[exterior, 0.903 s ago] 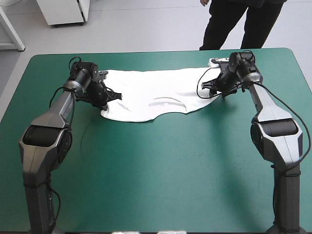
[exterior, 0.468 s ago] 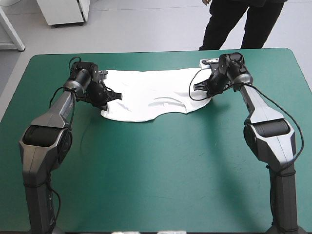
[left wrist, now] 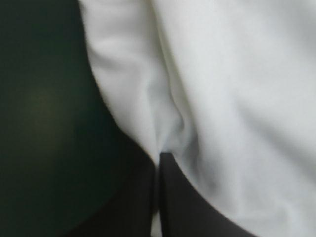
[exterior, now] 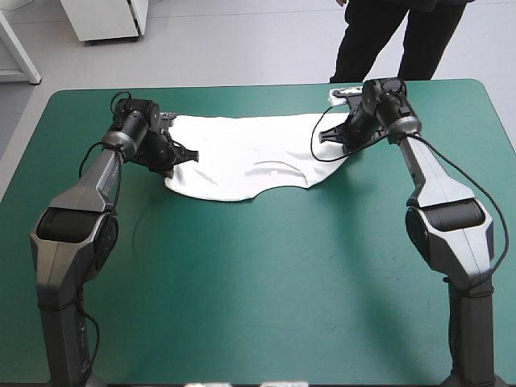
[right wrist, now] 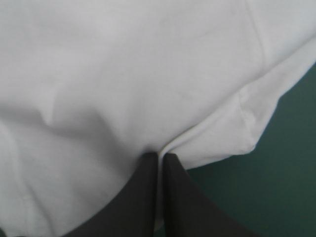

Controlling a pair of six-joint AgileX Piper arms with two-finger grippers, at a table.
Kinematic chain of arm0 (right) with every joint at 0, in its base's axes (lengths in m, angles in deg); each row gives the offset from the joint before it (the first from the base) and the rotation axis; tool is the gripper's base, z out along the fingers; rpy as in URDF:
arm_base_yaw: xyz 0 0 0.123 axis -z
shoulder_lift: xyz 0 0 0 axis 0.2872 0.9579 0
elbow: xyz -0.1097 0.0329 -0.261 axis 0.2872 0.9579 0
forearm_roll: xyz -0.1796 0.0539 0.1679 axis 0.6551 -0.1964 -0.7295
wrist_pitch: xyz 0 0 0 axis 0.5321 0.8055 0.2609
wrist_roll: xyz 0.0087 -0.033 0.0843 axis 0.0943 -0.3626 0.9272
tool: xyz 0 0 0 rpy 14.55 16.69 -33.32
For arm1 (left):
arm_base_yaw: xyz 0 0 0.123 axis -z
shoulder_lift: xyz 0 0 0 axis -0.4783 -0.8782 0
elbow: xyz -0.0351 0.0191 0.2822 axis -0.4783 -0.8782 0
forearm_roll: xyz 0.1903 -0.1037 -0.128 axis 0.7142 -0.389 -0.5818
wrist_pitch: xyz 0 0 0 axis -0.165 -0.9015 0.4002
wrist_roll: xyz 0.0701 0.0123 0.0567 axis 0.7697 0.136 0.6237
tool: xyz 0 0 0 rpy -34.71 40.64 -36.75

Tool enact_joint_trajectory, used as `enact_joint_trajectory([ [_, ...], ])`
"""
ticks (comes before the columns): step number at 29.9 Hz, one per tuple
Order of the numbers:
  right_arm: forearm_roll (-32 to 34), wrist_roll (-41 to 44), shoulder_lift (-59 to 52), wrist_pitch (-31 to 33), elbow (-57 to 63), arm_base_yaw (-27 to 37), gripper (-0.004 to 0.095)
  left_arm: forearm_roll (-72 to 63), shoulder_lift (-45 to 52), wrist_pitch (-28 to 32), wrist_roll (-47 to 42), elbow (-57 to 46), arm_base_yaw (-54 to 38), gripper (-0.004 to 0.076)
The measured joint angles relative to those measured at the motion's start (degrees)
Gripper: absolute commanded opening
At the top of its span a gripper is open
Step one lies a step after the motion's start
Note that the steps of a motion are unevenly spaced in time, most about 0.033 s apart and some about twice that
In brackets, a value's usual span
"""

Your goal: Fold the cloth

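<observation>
The T-shirt (exterior: 242, 157), white, short-sleeved and of soft cloth, is lying spread across the far half of the table's teal-green cover (exterior: 266, 282). The left gripper (left wrist: 159, 158) and the right gripper (right wrist: 160, 157) are each pinching one of its opposite side edges, their black fingers all but meeting on the sheet. It is looking light and limp, so taking hold at hems and corners is probably serving best.

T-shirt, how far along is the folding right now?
Done: the T-shirt lies spread out on the far half of the table. In hand: the left gripper and right gripper are each shut on one end. Left: the folds themselves; it is not yet a bundle.
</observation>
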Motion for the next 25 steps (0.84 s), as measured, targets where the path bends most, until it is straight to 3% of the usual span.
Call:
enact_joint_trajectory([
  [25,-0.2,-2.2,-34.1,1.0,-1.2,0.0,-0.0016,-8.9,22.5,-2.2,4.2,26.8,-0.1,-0.0009],
])
